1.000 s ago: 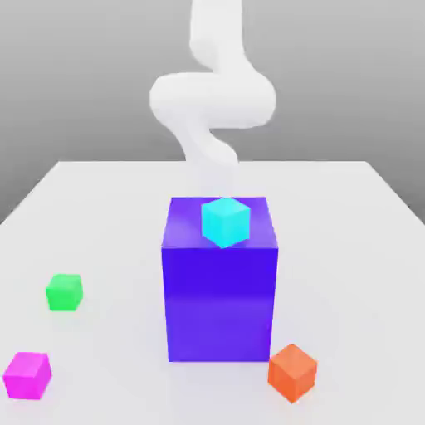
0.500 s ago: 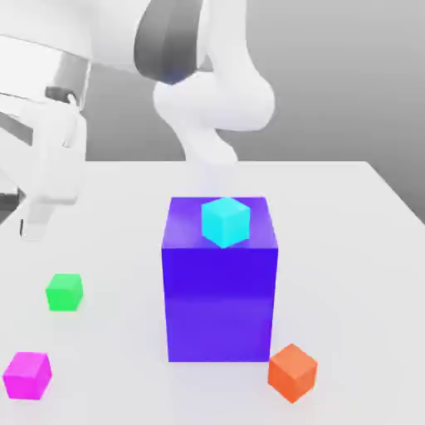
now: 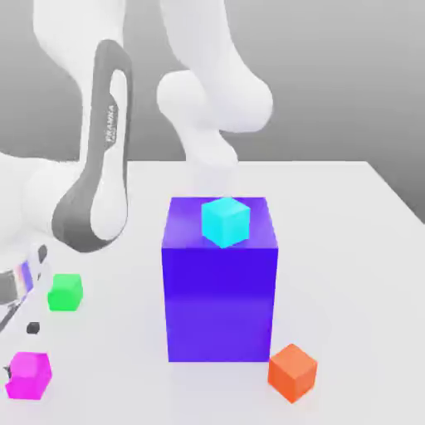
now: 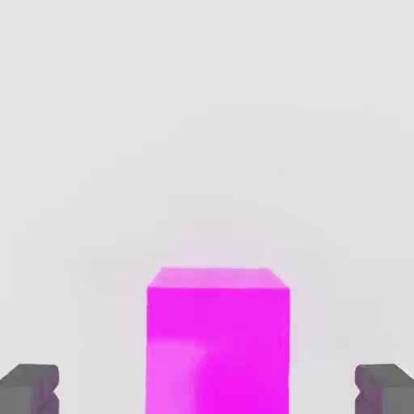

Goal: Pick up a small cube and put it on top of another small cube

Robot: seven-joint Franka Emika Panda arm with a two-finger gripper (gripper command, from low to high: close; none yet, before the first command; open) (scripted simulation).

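One marking can be read: the word "FRANKA", with smaller letters beneath too small to tell, printed lengthwise on the arm's grey-edged white link at the exterior view's left.

A pale grey bench carries everything. Directly on it stand four things. A tall blue-violet block sits near the middle. An orange cube rests near the block's front corner, toward the exterior view's right (turned slightly, a corner facing the camera). A green cube sits well off toward the exterior view's left, and a magenta cube lies nearer the front edge, apart from the green one.
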